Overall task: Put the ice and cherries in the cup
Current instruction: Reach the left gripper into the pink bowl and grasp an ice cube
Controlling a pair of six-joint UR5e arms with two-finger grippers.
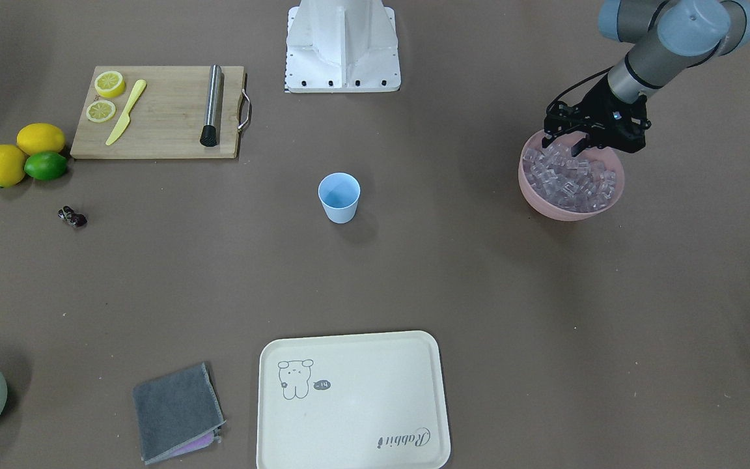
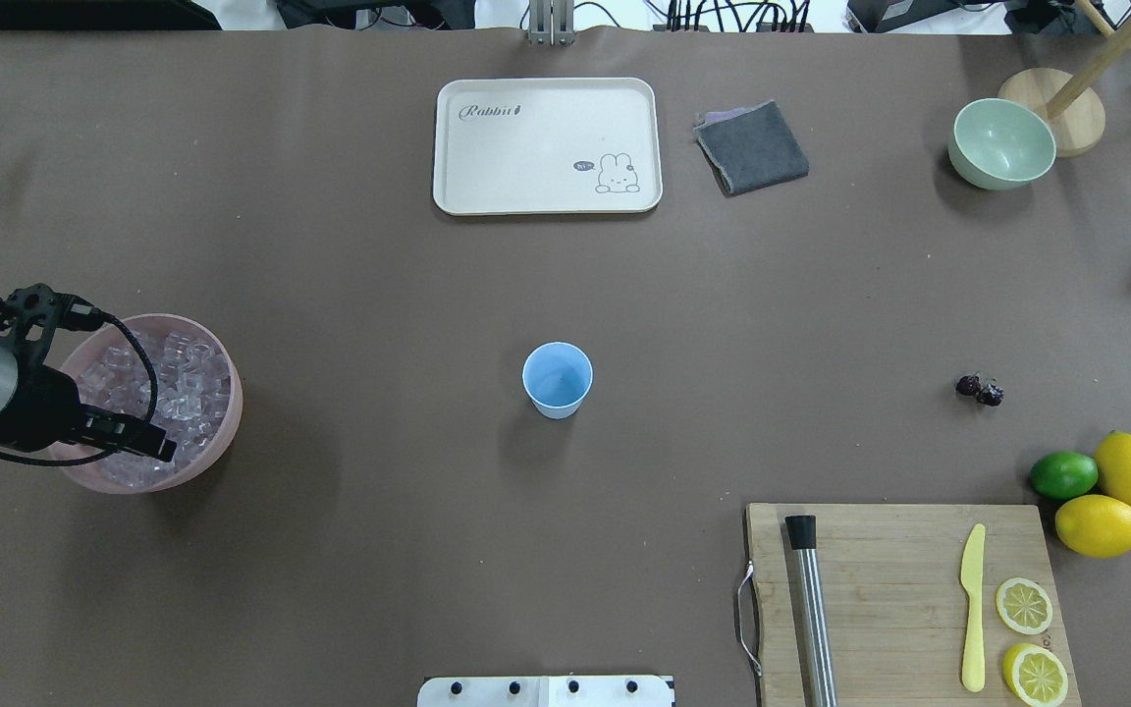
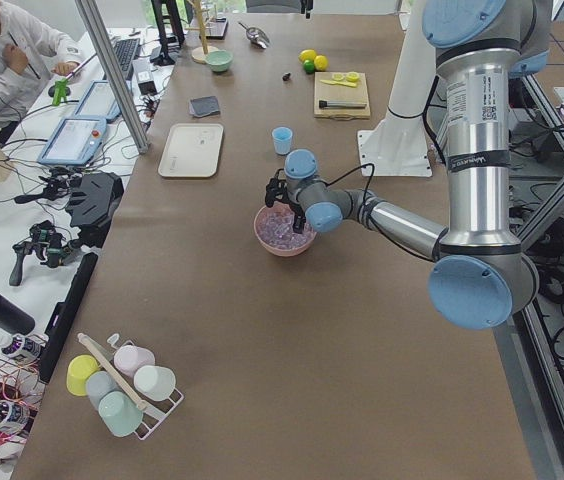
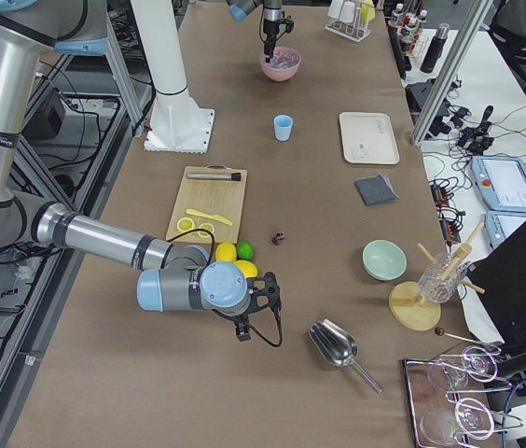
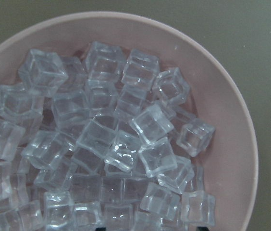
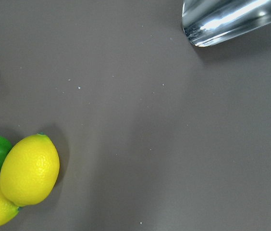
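The light blue cup (image 2: 557,380) stands upright and empty mid-table. The ice (image 2: 168,378) fills a pink bowl (image 2: 232,412) at the robot's left. My left gripper (image 2: 129,439) hangs open just above the ice at the bowl's robot-side rim, holding nothing; it also shows in the front view (image 1: 564,144). The left wrist view looks straight down on the ice (image 5: 121,149). The cherries (image 2: 980,390) lie on the table at the right. My right gripper (image 4: 249,322) hovers past the lemons, near a metal scoop; it is open.
A cutting board (image 2: 889,589) with lemon slices, a yellow knife and a metal muddler lies at the near right. Two lemons and a lime (image 2: 1101,481) sit beside it. A cream tray (image 2: 546,144), grey cloth (image 2: 752,147), green bowl (image 2: 1002,142) and metal scoop (image 6: 227,19) lie farther off.
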